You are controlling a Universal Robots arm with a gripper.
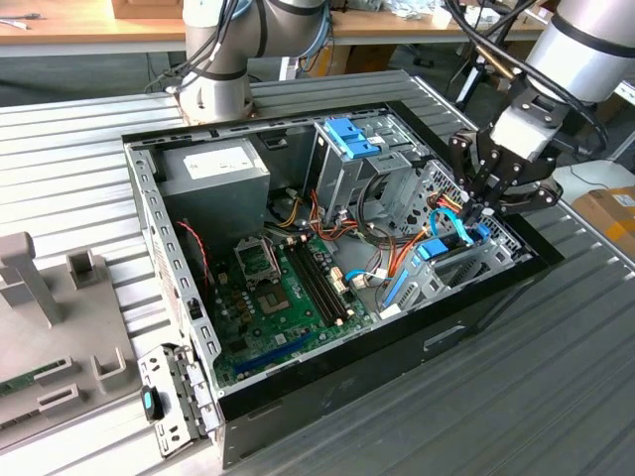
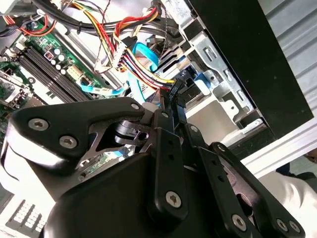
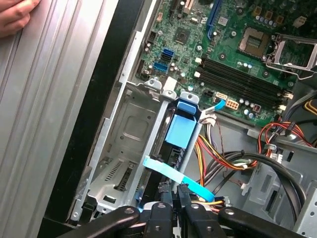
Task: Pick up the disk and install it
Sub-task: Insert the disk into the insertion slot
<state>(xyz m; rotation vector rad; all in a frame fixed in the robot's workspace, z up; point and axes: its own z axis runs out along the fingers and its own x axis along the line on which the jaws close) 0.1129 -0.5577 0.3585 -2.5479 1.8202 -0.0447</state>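
inside the open computer case (image 1: 397, 369), toward the exterior view's right, the metal drive bay (image 3: 124, 144) holds the disk (image 3: 181, 130) standing on edge, its blue frame uppermost. it likely handles as a dense, stiff block with smooth metal faces that is sensitive to knocks. the blue plastic side rails look like the safest hold. the gripper (image 3: 173, 192) hovers over one end of the disk, fingers drawn almost together, with what looks like a dark cable connector between them. a flat blue data cable (image 3: 166, 169) crosses there. the disk's body and label are sunk out of sight, and fingers and wiring hide its connector end.
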